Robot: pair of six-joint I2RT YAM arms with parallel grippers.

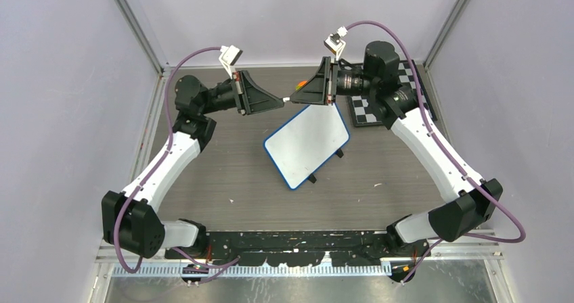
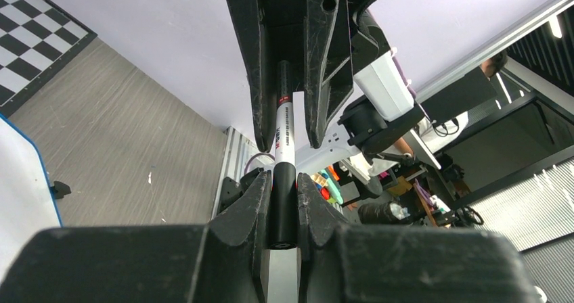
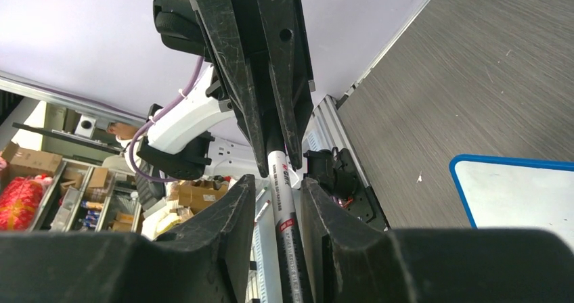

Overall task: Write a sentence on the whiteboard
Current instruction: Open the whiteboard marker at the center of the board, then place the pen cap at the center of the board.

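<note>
Grey wood-grain table [image 1: 223, 168], lilac walls. We note the whiteboard [image 1: 306, 144] mid-table, skewed, resting on its feet. Over its far corner the grippers meet on one marker [image 2: 285, 134]. The left gripper [image 2: 284, 188] is clamped on the black end, the right gripper [image 3: 281, 195] closing on the white barrel.

Whiteboard [image 1: 308, 144] white w/ blue rim; checkered board [image 1: 365, 112] blk/wht; marker [image 2: 284, 134] white, blk cap
</note>
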